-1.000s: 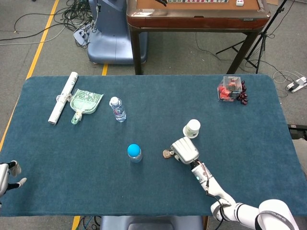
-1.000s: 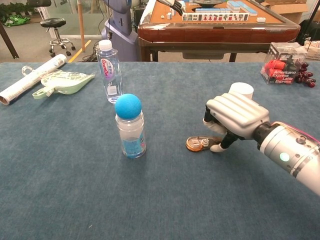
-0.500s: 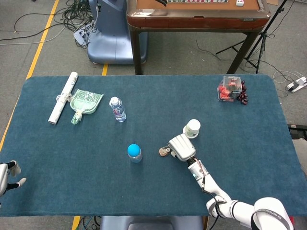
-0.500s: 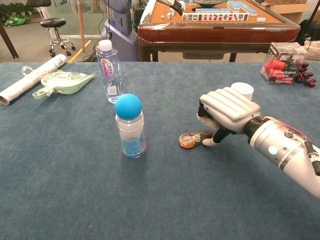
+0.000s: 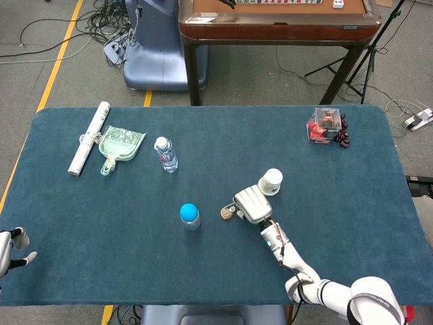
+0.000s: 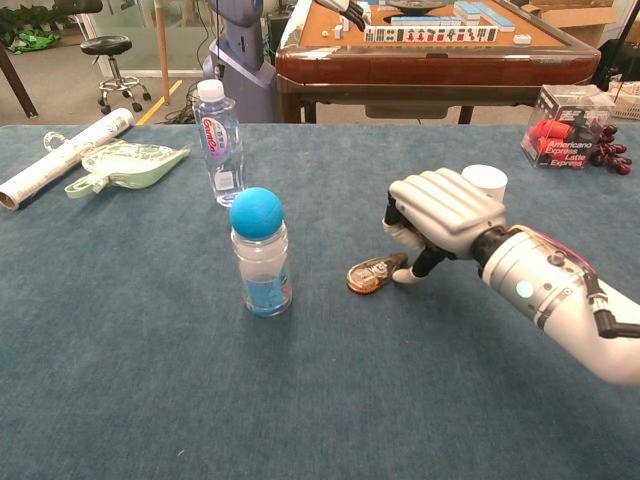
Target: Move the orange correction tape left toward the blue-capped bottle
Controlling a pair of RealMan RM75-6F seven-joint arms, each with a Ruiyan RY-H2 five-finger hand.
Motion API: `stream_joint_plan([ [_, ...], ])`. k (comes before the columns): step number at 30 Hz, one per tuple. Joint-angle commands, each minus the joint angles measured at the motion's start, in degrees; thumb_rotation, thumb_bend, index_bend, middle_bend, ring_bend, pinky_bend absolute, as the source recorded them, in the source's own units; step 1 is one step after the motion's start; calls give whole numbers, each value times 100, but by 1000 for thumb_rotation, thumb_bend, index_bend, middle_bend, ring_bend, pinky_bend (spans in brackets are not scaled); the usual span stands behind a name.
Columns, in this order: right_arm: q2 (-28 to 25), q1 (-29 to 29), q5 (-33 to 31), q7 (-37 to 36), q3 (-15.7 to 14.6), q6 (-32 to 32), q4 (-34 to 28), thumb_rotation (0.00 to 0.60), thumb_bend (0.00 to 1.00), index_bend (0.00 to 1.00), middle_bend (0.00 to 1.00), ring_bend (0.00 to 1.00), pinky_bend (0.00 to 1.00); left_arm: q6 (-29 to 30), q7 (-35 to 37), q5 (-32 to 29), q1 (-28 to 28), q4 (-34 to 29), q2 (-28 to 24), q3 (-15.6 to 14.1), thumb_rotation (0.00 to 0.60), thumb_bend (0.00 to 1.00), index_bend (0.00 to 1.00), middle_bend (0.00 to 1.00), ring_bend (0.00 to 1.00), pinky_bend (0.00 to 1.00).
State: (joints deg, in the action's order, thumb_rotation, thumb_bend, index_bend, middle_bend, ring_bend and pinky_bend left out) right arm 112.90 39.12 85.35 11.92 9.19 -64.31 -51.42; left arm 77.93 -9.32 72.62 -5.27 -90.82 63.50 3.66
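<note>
The orange correction tape [image 5: 228,213] [image 6: 368,273] lies flat on the blue cloth, a short way right of the blue-capped bottle [image 5: 189,217] [image 6: 260,255], which stands upright. My right hand [image 5: 250,203] [image 6: 440,210] hovers over the tape's right end, fingers curled down. A fingertip and the thumb close on that end, and the rest of the tape sticks out to the left. My left hand [image 5: 10,247] shows only at the table's near left corner in the head view, fingers apart and holding nothing.
A white cup [image 5: 271,181] [image 6: 484,180] stands just behind my right hand. A clear water bottle [image 5: 166,154] [image 6: 218,130] stands behind the blue-capped one. A green dustpan [image 5: 118,145] and a paper roll [image 5: 89,137] lie far left. A red box [image 5: 325,126] sits far right.
My right hand has slid left across the cloth, taking the correction tape with it and narrowing the gap to the blue-capped bottle. The left hand has stayed put.
</note>
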Motion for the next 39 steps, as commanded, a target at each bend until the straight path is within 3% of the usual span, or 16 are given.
stream_joint_plan([
  [1, 32, 33, -18, -31, 25, 1, 41, 600, 0, 1000, 1000, 1000, 926, 3, 5, 2, 1, 0, -1, 0, 600, 22, 629, 625, 548, 726],
  [13, -83, 66, 16, -150, 37, -181, -16, 600, 0, 1000, 1000, 1000, 926, -20, 25, -7, -5, 14, -4, 1, 600, 21, 629, 625, 548, 726],
  [18, -585, -170, 131, 82, -86, -526, -677, 600, 0, 1000, 1000, 984, 925, 0, -22, 31, -6, -15, -5, -15, 600, 22, 629, 625, 548, 726],
  [23, -1730, -645, 1, 939, -257, -755, -2118, 600, 0, 1000, 993, 859, 877, 82, -101, 153, -1, -89, -13, -46, 600, 21, 629, 625, 548, 726],
  [27, -2528, -972, -63, 1211, -409, -920, -2966, 600, 0, 953, 813, 693, 791, 121, -136, 279, -12, -138, -8, -79, 600, 21, 629, 625, 548, 726],
  [31, -3314, -1330, -138, 1370, -596, -1100, -3705, 600, 0, 728, 548, 491, 687, 273, -143, 560, -8, -168, 29, -130, 600, 22, 628, 625, 548, 726],
  [33, -3561, -1488, -66, 1366, -673, -1282, -3898, 600, 0, 663, 468, 423, 630, 360, -122, 702, 1, -166, 59, -154, 600, 22, 618, 623, 542, 726],
  [35, -3736, -1658, 75, 1289, -744, -1541, -3974, 600, 0, 642, 424, 376, 571, 404, -113, 820, 8, -179, 66, -193, 600, 22, 608, 620, 517, 723],
  [39, -4048, -2107, 287, 1186, -873, -2171, -4044, 600, 0, 588, 369, 312, 450, 441, -145, 1015, 8, -298, -4, -269, 600, 21, 577, 563, 384, 597],
])
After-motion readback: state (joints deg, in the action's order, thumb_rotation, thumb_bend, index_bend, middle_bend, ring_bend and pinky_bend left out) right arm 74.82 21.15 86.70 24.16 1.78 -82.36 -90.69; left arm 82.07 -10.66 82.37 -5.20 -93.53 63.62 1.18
